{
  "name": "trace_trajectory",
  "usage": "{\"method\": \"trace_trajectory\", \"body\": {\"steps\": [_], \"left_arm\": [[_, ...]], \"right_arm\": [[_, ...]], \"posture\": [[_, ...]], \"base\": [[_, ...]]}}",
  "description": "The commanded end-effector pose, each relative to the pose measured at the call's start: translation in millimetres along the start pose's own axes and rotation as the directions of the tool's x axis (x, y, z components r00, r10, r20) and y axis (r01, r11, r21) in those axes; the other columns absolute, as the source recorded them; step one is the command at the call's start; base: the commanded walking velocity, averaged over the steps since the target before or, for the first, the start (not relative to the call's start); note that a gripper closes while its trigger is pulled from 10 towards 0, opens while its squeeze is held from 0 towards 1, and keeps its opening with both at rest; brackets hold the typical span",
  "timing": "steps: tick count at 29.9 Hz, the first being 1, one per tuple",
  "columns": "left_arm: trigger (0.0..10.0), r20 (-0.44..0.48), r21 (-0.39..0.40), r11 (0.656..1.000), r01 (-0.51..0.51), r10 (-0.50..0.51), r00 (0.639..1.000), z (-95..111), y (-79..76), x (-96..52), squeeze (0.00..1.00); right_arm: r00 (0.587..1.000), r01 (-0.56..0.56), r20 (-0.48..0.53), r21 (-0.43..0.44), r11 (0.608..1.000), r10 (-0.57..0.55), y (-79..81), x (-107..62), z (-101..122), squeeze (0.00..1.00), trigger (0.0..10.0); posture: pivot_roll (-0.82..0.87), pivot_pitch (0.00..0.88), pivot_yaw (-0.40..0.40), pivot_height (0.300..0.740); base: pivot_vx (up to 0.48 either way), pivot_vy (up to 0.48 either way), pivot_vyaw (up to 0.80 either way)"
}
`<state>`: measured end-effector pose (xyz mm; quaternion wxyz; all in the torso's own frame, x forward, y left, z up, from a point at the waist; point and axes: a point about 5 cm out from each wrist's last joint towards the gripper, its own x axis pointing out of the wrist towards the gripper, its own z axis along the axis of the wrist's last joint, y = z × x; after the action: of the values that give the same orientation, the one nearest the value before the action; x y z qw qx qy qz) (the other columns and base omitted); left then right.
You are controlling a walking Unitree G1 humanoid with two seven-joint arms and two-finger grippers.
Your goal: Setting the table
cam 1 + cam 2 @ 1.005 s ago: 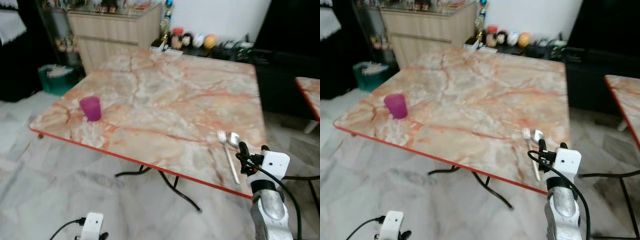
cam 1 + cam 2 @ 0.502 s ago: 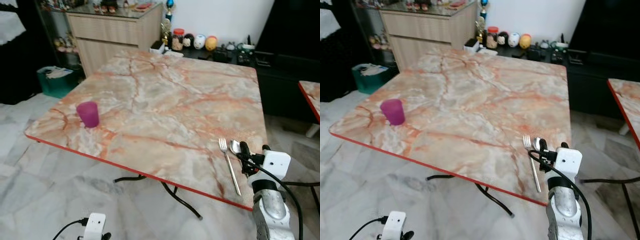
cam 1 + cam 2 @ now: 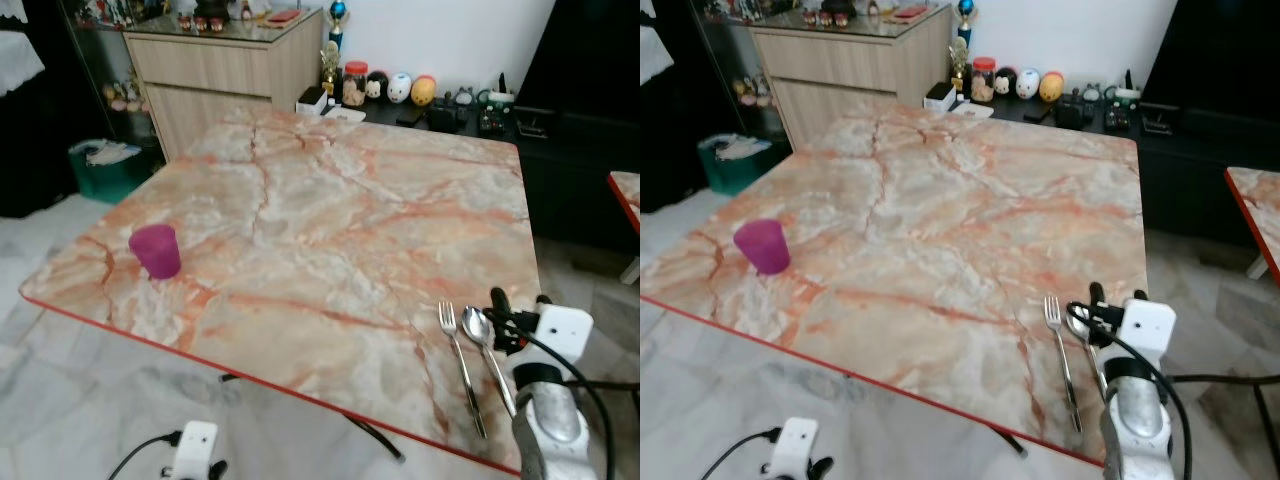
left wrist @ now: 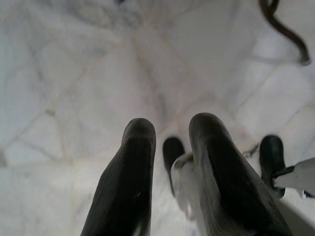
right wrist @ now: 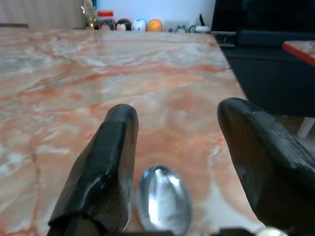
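A fork [image 3: 458,362] and a spoon [image 3: 489,352] lie side by side on the marble table [image 3: 330,210] near its front right corner. My right gripper [image 3: 518,305] hovers low over the spoon's right side, open. In the right wrist view the spoon's bowl [image 5: 163,200] lies between the spread fingers [image 5: 110,162], touching neither. A purple cup [image 3: 155,250] stands upright near the table's left front edge. My left gripper [image 4: 170,130] hangs idle low over the floor, with a narrow gap between its fingers.
A wooden cabinet [image 3: 215,70] stands behind the table at the left. A dark low unit with small figurines [image 3: 400,88] runs along the back wall. A teal bin [image 3: 105,165] sits on the floor at the left. Another red-edged table [image 3: 628,195] is at the right.
The whole view has shifted as the camera came closer to the table. More of the spoon's handle now shows beside the right gripper. Fork, spoon and cup lie where they were.
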<state>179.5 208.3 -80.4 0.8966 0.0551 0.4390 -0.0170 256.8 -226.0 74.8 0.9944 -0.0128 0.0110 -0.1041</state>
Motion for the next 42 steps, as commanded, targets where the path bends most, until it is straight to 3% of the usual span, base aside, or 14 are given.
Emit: {"method": "trace_trajectory", "body": {"steps": [1,4,9,12,20,26,27,28,29,34,35,42], "left_arm": [[10.0,-0.023,-0.010,1.000,0.004,-0.004,1.000,-6,-1.1,-1.1,0.00],[10.0,-0.025,-0.010,1.000,0.005,-0.005,1.000,-7,-1.4,-1.2,0.00],[10.0,-0.025,-0.004,1.000,0.007,-0.007,1.000,-6,-2.7,-0.9,0.00],[10.0,-0.024,0.002,1.000,0.011,-0.011,1.000,-5,-4.0,-0.5,0.00],[10.0,-0.006,0.005,1.000,0.026,-0.026,1.000,1,-7.6,1.4,0.00],[10.0,0.001,0.009,0.999,0.032,-0.032,0.999,3,-7.1,1.8,0.00],[10.0,-0.003,0.010,0.999,0.031,-0.031,1.000,2,-6.1,1.4,0.00],[10.0,-0.006,0.010,0.999,0.032,-0.032,0.999,2,-5.6,1.2,0.00],[10.0,-0.010,0.011,0.999,0.032,-0.032,0.999,1,-5.2,1.0,0.00],[10.0,-0.014,0.012,0.999,0.033,-0.033,0.999,0,-4.8,0.7,0.00],[10.0,-0.015,0.013,0.999,0.033,-0.033,0.999,-1,-4.9,0.6,0.00],[10.0,-0.020,0.018,0.999,0.039,-0.039,0.999,-2,-6.0,0.5,0.00]], "right_arm": [[1.000,0.009,-0.002,-0.007,1.000,-0.009,-2.7,-3.1,1,0.00,10.0],[1.000,0.013,-0.024,-0.021,1.000,-0.014,-5.1,-12.6,-1,0.00,10.0],[0.994,0.028,-0.100,-0.047,0.999,-0.032,-17.9,-45.8,-3,0.00,10.0],[0.992,0.030,-0.118,-0.038,0.999,-0.035,-24.8,-53.6,-1,0.00,10.0],[0.988,-0.056,-0.150,-0.044,0.997,0.049,-25.4,-50.7,10,0.00,10.0],[0.964,-0.063,-0.260,-0.020,0.998,0.056,-26.4,-39.1,3,0.00,10.0],[0.960,-0.095,-0.263,0.007,0.995,0.093,-22.8,-35.5,5,0.08,10.0],[0.959,-0.111,-0.261,0.000,0.994,0.107,-21.7,-34.1,6,0.75,10.0],[0.959,-0.125,-0.258,-0.002,0.992,0.120,-20.4,-32.5,7,1.00,10.0],[0.940,-0.148,-0.311,-0.005,0.989,0.140,-19.8,-31.0,4,1.00,10.0],[0.930,-0.158,-0.335,0.001,0.987,0.150,-19.7,-30.7,3,0.00,10.0],[0.906,-0.143,-0.403,0.004,0.990,0.133,-29.3,-30.8,-1,0.00,9.8]], "posture": [[0.00,0.000,-0.031,0.740],[0.00,0.000,-0.032,0.740],[-0.01,0.000,-0.029,0.740],[-0.02,0.000,-0.023,0.740],[-0.02,0.000,-0.022,0.740],[-0.01,0.000,-0.024,0.740],[-0.01,0.000,-0.024,0.740],[-0.01,0.000,-0.024,0.740],[0.00,0.000,-0.024,0.740],[-0.01,0.000,-0.024,0.740],[-0.01,0.000,-0.022,0.740],[-0.01,0.000,-0.016,0.740]], "base": [[0.000,0.000,0.00],[0.000,0.000,0.00],[0.000,0.000,0.00],[0.000,0.000,0.00],[0.000,0.000,0.00],[0.000,0.000,0.00],[0.000,0.000,0.00],[0.000,0.000,0.00],[0.000,0.000,0.00],[0.000,0.000,0.00],[0.000,0.000,0.00],[0.000,0.000,0.00]]}}
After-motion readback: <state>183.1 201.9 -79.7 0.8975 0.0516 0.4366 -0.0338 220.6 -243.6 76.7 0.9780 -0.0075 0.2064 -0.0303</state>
